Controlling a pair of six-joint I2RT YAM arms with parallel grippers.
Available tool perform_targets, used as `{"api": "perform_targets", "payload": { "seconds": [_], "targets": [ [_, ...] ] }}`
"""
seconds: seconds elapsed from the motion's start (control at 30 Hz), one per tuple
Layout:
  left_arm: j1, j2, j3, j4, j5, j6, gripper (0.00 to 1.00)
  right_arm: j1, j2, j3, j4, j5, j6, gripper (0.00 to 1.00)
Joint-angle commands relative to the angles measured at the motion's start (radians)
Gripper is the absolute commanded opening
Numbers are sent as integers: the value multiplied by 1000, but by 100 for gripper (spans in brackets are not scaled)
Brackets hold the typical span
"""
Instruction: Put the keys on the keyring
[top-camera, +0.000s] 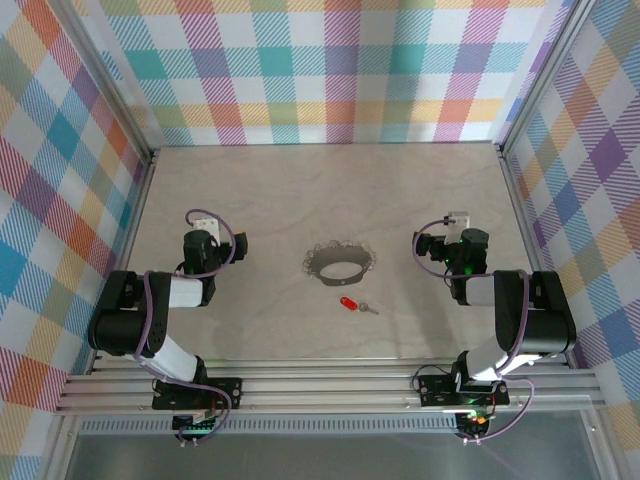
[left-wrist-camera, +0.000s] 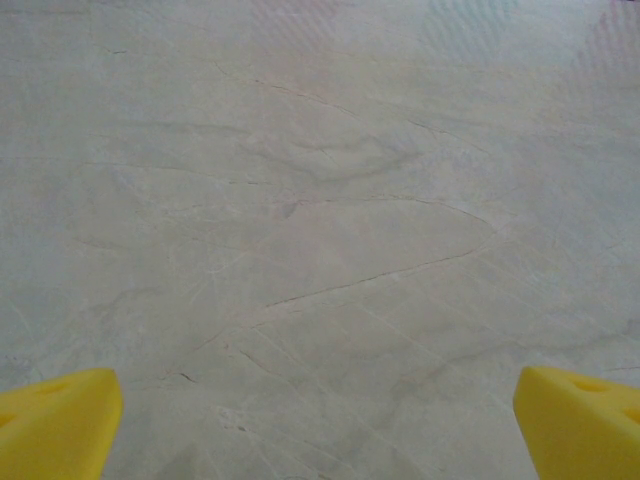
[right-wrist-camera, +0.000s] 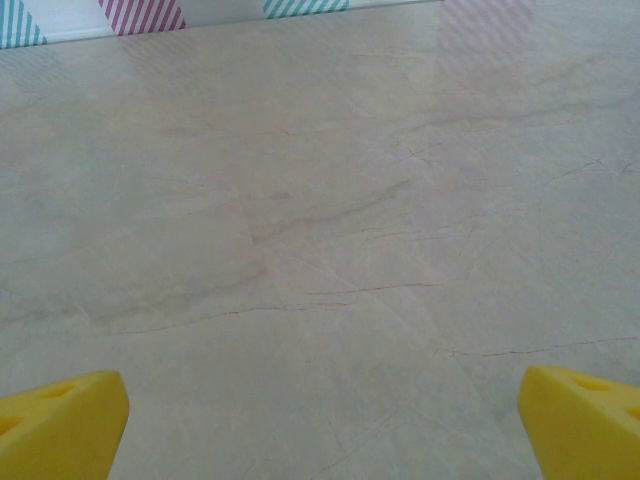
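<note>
Overhead view, read left to right. The left fingers (top-camera: 205, 217) sit at 9 o'clock from the keyring (top-camera: 340, 274), well apart from it and aimed toward 12 o'clock. They are spread to their widest and hold nothing; the left wrist view shows bare stone between the yellow fingertips (left-wrist-camera: 58, 425). The keyring lies flat at mid-surface, its wiry fringe around the rim. The key (top-camera: 357, 305), with its red head to the left, lies flat at 5 o'clock from the ring, near it but not touching, so it is not yet threaded. The right fingers (top-camera: 458, 218) mirror the left at 3 o'clock, equally wide and empty. This flanking pose probably leaves both objects unobstructed for a first reach. The surface (top-camera: 250, 180) is pale veined stone, enclosed by plaid walls (top-camera: 330, 60) and a metal frame (top-camera: 330, 385).
</note>
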Motion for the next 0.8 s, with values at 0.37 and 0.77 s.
{"api": "perform_targets", "payload": {
  "seconds": [0.37, 0.77],
  "targets": [
    [4, 0, -5, 31, 7, 9, 100, 2, -7, 11, 25, -10, -4, 100],
    [-5, -237, 285, -606, -40, -16, 100, -1, -382, 214, -672, 179, 377, 100]
  ]
}}
